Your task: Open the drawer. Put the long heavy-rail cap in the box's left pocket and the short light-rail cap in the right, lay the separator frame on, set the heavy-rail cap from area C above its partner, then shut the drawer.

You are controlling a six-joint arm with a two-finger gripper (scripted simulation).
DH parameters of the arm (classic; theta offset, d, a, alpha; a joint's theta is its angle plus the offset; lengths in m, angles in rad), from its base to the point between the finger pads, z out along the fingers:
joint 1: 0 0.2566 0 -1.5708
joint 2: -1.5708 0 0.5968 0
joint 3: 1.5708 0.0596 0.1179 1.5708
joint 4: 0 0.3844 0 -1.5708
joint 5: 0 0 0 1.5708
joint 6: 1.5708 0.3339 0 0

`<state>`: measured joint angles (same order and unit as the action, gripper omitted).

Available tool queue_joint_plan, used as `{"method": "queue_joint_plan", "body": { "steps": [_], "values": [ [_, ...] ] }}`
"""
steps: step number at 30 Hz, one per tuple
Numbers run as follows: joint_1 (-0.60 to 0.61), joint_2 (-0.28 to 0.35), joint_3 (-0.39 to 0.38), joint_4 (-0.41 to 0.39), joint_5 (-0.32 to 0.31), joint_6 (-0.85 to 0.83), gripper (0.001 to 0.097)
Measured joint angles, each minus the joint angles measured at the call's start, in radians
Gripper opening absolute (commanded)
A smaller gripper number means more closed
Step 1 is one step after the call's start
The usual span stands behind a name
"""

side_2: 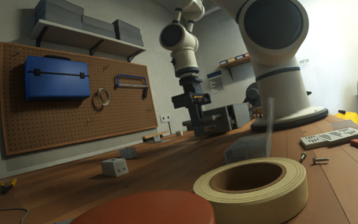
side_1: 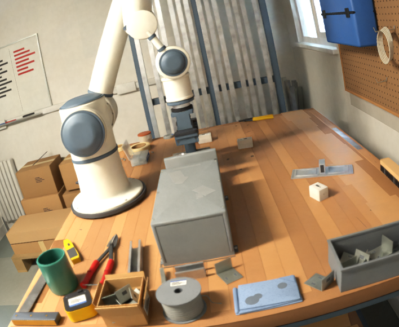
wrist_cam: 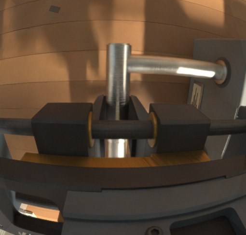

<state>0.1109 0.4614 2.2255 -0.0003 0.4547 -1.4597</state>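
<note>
The drawer's inside is hidden from every camera; only its grey front panel [side_1: 190,157] shows, standing a little out from the far end of the grey cabinet [side_1: 189,204]. The drawer's steel bar handle [wrist_cam: 117,73] is gripped by my closed gripper [wrist_cam: 118,102], which hangs straight down at the cabinet's far end [side_2: 204,119]. A white cube-shaped cap [side_1: 318,191] sits on the bench right of the cabinet, and beyond it a flat grey frame [side_1: 322,171] with a small upright piece lies near the right edge. Another small grey block [side_1: 245,142] rests farther back.
A grey bin [side_1: 375,253] of metal brackets sits at the front right corner. Along the front edge lie a cardboard box [side_1: 122,297], a wire spool [side_1: 180,297], a blue cloth [side_1: 267,293], pliers [side_1: 101,260] and a green cup [side_1: 56,270]. Tape roll [side_2: 253,186] lies by my base.
</note>
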Motion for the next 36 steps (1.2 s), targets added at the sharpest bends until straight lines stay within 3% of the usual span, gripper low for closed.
{"method": "queue_joint_plan", "body": {
  "steps": [36],
  "values": [
    [0.106,0.006,-0.029,0.0,0.023,0.106,0.0033]
  ]
}}
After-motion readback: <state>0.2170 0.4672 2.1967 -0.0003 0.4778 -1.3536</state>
